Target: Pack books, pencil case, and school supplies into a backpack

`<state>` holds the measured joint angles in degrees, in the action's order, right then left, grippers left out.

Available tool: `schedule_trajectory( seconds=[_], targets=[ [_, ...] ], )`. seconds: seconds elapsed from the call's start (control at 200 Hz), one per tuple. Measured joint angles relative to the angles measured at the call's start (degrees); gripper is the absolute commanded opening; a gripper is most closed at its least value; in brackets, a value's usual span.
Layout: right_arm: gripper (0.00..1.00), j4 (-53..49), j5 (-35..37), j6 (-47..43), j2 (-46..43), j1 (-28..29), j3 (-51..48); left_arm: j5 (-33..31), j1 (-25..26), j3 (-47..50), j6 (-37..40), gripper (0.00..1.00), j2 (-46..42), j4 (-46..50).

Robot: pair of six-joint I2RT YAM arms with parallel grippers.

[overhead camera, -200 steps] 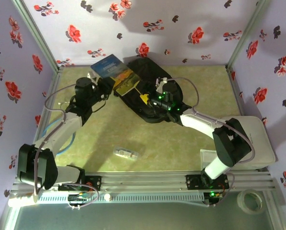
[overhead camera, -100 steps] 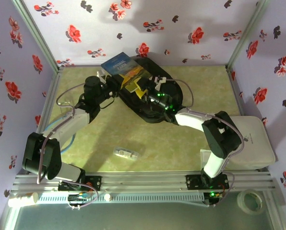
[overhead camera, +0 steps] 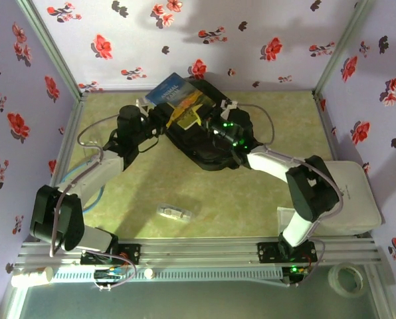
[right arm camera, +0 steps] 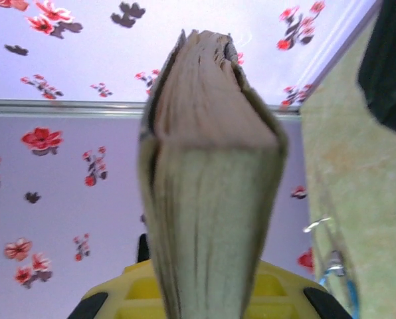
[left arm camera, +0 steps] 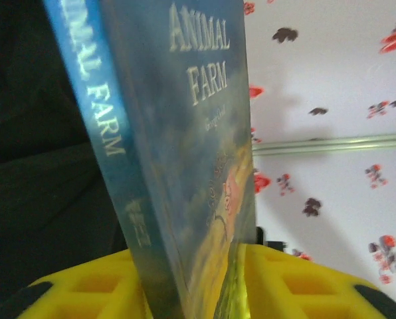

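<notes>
Blue Animal Farm paperback (overhead camera: 173, 98) sat clamped in my right gripper (right arm camera: 208, 282), page edge toward it. My left gripper (left arm camera: 191, 272) flanked its spine, grip impossible to tell, with the black backpack (overhead camera: 208, 145) just beneath both.

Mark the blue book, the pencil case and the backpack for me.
blue book (overhead camera: 170, 93): top view, on its blue cover.
pencil case (overhead camera: 176, 212): top view, on its middle.
backpack (overhead camera: 204, 154): top view, on bare black fabric.
</notes>
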<state>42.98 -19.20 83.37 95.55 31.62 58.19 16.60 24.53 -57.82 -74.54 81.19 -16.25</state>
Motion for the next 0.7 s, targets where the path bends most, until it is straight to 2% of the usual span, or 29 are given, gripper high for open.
schedule_trajectory(
  seconds=[0.11,0.22,0.34,0.52,0.7],
  targets=[
    [0.04,-8.85,1.44,-6.73,-6.56,-3.15,-2.4,-0.07,0.46,-4.04,8.81,0.69,-0.15,8.24],
    [0.03,-18.99,4.31,-14.25,-14.88,-6.64,-4.42,-0.11,2.19,-6.36,17.49,0.75,0.04,13.64],
    [0.03,-29.11,8.68,-21.9,-23.1,-9.73,-5.53,0.17,5.92,-10.32,27.93,0.76,3.48,19.17],
    [0.04,-42.49,14.82,-29.66,-31.85,-13.68,-7.08,0.2,12.28,-20.63,43.04,0.73,13.05,29.11],
    [0.04,-51.98,19.67,-33.44,-36.48,-16.7,-8.74,0.15,16.55,-32.74,51.6,0.68,23.87,37.88]
  ],
)
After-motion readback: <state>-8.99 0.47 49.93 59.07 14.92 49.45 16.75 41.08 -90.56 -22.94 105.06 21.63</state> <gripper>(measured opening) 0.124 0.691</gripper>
